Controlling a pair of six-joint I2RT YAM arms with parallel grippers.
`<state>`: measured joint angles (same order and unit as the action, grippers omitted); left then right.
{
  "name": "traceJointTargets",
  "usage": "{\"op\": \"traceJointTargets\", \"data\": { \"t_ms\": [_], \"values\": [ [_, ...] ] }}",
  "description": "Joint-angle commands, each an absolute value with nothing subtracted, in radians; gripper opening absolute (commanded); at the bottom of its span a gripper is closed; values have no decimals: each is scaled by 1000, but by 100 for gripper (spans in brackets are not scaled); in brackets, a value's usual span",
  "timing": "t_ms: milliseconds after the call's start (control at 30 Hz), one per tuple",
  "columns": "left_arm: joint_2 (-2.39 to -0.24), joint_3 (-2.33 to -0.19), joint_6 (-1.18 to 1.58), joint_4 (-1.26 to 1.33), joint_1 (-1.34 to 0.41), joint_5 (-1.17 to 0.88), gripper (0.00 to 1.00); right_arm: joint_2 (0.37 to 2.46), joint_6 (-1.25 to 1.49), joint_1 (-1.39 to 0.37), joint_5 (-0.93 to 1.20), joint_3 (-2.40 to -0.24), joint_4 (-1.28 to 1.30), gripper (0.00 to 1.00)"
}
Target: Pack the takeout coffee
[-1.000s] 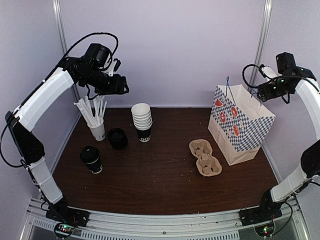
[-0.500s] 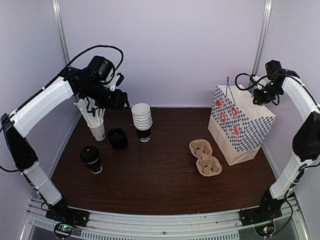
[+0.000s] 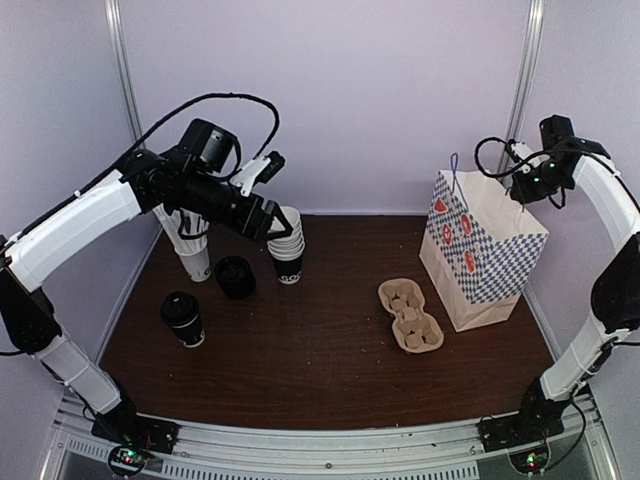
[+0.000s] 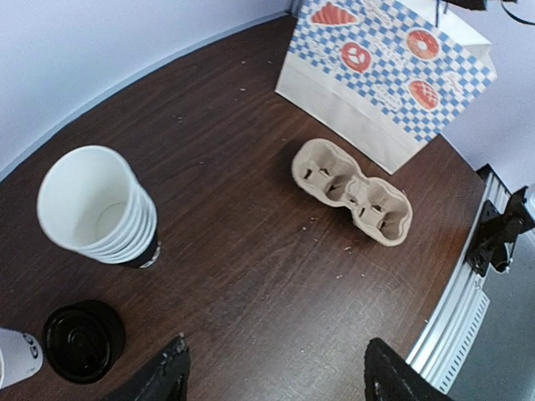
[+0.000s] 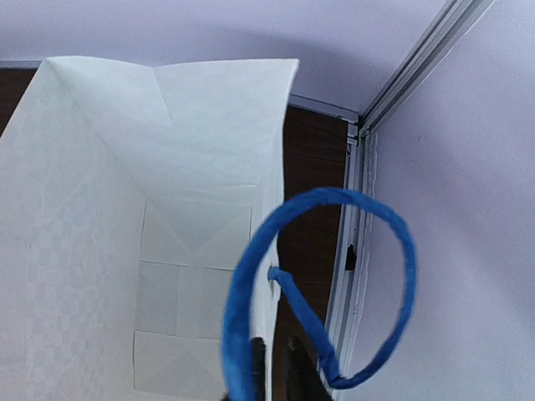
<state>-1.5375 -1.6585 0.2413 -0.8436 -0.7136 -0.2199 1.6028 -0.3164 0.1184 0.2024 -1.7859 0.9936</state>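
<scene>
The takeout coffee (image 3: 183,318), a small white-and-black cup under a black dome lid, stands at the table's left front; it is out of the left wrist view. My left gripper (image 3: 272,203) (image 4: 276,372) hangs open and empty above the stack of white cups (image 3: 285,245) (image 4: 96,207), well behind and to the right of the coffee. At the right stands the blue-checked paper bag (image 3: 482,250) (image 5: 100,251), mouth open. My right gripper (image 3: 522,187) (image 5: 277,369) is at its far right rim beside the blue handle (image 5: 251,259), fingers nearly together across the paper wall.
A loose black lid (image 3: 234,277) (image 4: 84,341) lies between the stack and a white cup of white sticks (image 3: 195,255). A brown pulp cup carrier (image 3: 410,313) (image 4: 351,190) lies in front of the bag. Purple walls close in the back and sides.
My left arm has swung right and down, from above the stick cup to over the cup stack. My right gripper came down onto the bag's rim and closed from open.
</scene>
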Motion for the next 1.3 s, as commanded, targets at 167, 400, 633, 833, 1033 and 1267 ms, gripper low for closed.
{"op": "traceJointTargets", "data": {
  "t_ms": [167, 400, 633, 833, 1033, 1267],
  "values": [
    [-1698, -1662, 251, -696, -852, -316, 70, 1502, -294, 126, 184, -1740, 981, 48],
    [-1852, -1739, 314, -691, -946, -262, 69, 1239, -352, 79, 399, -1642, 961, 50],
    [-1862, -1684, 406, -728, -943, -120, 68, 1159, -614, -346, 515, -1363, 1126, 46],
    [-1762, -1554, 480, -720, -904, -58, 69, 1300, -681, -524, 359, -1188, 1057, 24],
    [-1628, -1448, 492, -730, -884, 23, 70, 1480, -739, -573, 265, -1153, 949, 14],
    [-1489, -1362, 482, -782, -874, 129, 71, 1678, -794, -633, 252, -1192, 935, 11]
  ]
}}
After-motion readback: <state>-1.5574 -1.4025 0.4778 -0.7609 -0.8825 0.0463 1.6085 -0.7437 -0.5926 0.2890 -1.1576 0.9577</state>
